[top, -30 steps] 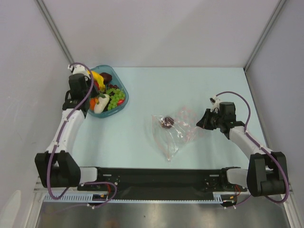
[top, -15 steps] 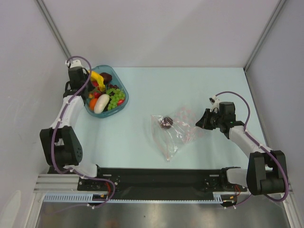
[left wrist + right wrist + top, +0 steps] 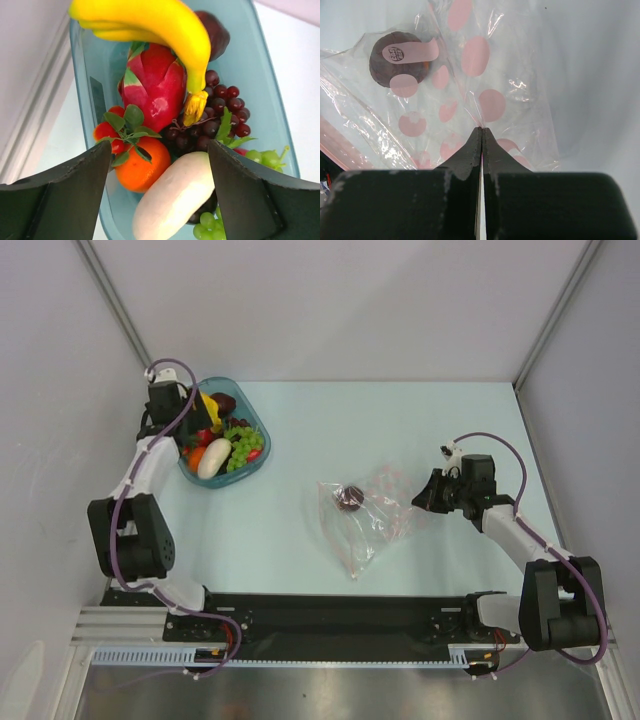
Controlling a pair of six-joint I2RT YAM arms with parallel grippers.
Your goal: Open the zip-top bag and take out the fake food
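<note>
Seen from above, the left hand (image 3: 178, 432) hangs over the tray (image 3: 258, 445) of food (image 3: 225, 445). It is well apart from the bag (image 3: 365, 520), which lies flat at the tips of the right hand (image 3: 428, 496) with one dark piece (image 3: 350, 498) inside. The left wrist view shows that hand spread wide and empty, with the banana (image 3: 165, 25), orange (image 3: 142, 167) and grapes (image 3: 222, 107) just below it. The right wrist view shows the right hand's fingers shut on a fold of the bag's film, the dark piece ahead and to their left. I judge that such a thin pinch could slip. A pull could also drag the whole bag across the smooth, pale table (image 3: 420, 420) with the piece trapped inside. Plain white walls (image 3: 330, 310) close in the sides.
</note>
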